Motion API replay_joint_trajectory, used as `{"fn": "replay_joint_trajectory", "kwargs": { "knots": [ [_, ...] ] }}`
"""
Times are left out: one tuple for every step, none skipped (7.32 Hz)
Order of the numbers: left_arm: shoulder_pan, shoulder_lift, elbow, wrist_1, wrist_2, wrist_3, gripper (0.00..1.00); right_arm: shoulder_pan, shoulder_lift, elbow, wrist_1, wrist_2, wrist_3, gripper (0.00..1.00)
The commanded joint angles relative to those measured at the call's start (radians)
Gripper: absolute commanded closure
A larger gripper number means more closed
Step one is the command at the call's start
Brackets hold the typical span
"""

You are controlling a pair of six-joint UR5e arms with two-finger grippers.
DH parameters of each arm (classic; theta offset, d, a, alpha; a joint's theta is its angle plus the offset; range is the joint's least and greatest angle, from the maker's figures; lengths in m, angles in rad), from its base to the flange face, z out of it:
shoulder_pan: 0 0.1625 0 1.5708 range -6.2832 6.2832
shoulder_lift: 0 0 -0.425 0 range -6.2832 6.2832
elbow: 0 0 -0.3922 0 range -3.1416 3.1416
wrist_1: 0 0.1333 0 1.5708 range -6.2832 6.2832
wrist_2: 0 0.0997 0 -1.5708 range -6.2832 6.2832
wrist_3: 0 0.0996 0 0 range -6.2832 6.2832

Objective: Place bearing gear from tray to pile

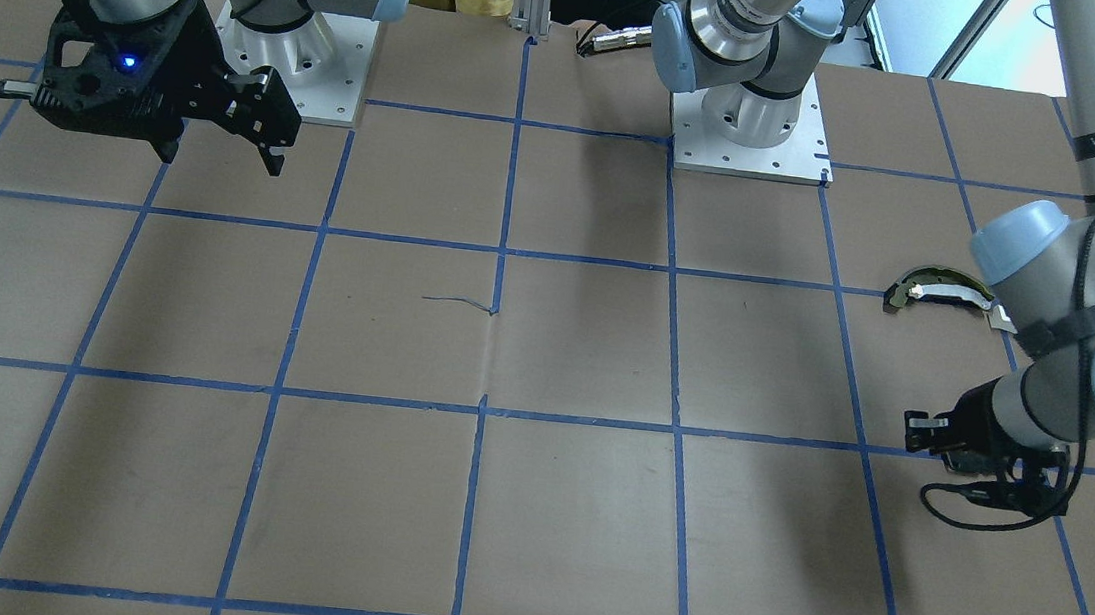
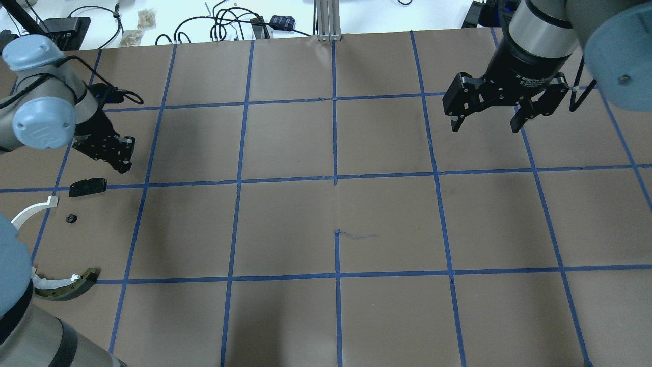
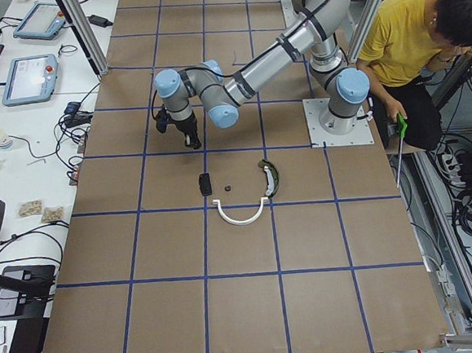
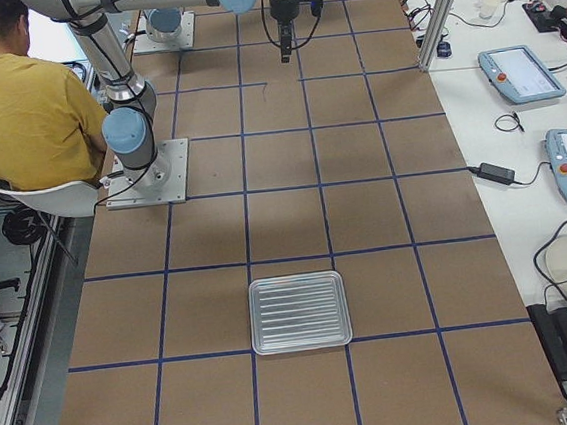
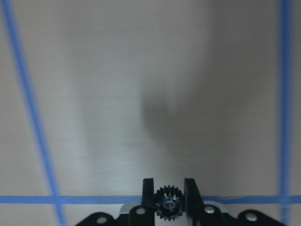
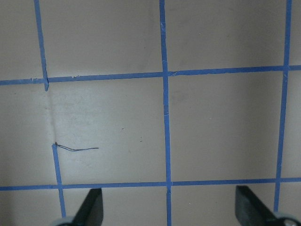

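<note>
My left gripper [image 5: 169, 188] is shut on a small black toothed bearing gear [image 5: 169, 203] and holds it above the brown table. In the overhead view the left gripper [image 2: 124, 164] hangs just beyond the pile: a flat black plate [image 2: 87, 186], a white arc strip [image 2: 30, 210], a tiny black round part [image 2: 71, 218] and a dark curved piece with a yellowish edge [image 2: 66, 285]. My right gripper [image 2: 486, 125] is open and empty over the far right of the table. The silver tray [image 4: 300, 312] shows only in the exterior right view and looks empty.
The table is brown paper with a grid of blue tape lines [image 2: 335, 178]. The arm bases [image 1: 751, 126] stand at the robot's edge. A person in a yellow shirt [image 3: 405, 40] sits beside the table. Cables and tablets lie on the side bench [image 3: 28, 78].
</note>
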State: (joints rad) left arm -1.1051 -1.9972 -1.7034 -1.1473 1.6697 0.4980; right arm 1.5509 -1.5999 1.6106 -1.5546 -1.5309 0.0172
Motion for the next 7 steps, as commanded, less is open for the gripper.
{"fn": "replay_joint_trajectory", "kwargs": {
  "knots": [
    [0.175,0.005,-0.054,-0.005,-0.002,0.178,1.00,0.000,0.000,0.000,-0.001,0.000,0.001,0.00],
    [0.210,0.005,-0.070,-0.003,-0.001,0.203,1.00,0.000,0.000,0.000,-0.001,0.000,0.000,0.00],
    [0.224,0.000,-0.077,-0.005,-0.001,0.229,1.00,0.000,0.000,0.000,-0.001,0.000,0.000,0.00],
    [0.235,-0.005,-0.081,-0.003,-0.001,0.231,1.00,0.000,0.000,0.000,-0.001,0.000,0.000,0.00],
    [0.235,-0.015,-0.081,-0.003,-0.001,0.223,1.00,0.000,0.000,0.000,-0.001,0.000,0.000,0.00],
    [0.235,-0.018,-0.082,-0.003,0.001,0.220,1.00,0.000,0.000,0.000,-0.001,0.000,-0.003,0.00],
    [0.235,-0.020,-0.085,-0.003,-0.001,0.220,1.00,0.000,0.001,0.000,-0.001,0.000,-0.002,0.00]
  ]
}}
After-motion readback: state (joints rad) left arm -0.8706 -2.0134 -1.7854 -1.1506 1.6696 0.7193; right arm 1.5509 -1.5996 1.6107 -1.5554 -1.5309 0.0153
